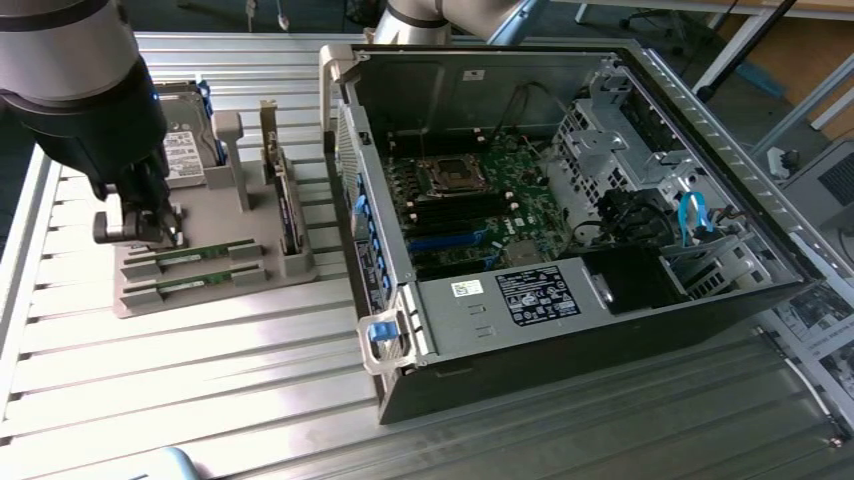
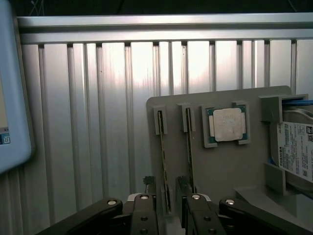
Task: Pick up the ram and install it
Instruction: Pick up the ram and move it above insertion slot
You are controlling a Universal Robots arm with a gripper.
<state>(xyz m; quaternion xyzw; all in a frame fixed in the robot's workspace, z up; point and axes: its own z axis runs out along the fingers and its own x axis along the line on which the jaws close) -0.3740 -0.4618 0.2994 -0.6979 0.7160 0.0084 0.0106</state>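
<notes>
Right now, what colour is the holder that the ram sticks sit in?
Plain grey; the holder shows best in the exterior view.

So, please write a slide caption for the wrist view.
Open gripper lined up over one ram stick in the grey holder, processor nearby.

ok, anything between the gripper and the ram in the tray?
Nothing visible. The open gripper straddles one ram stick in the grey tray; the second ram stick stands in the next slot, close beside one finger.
</notes>
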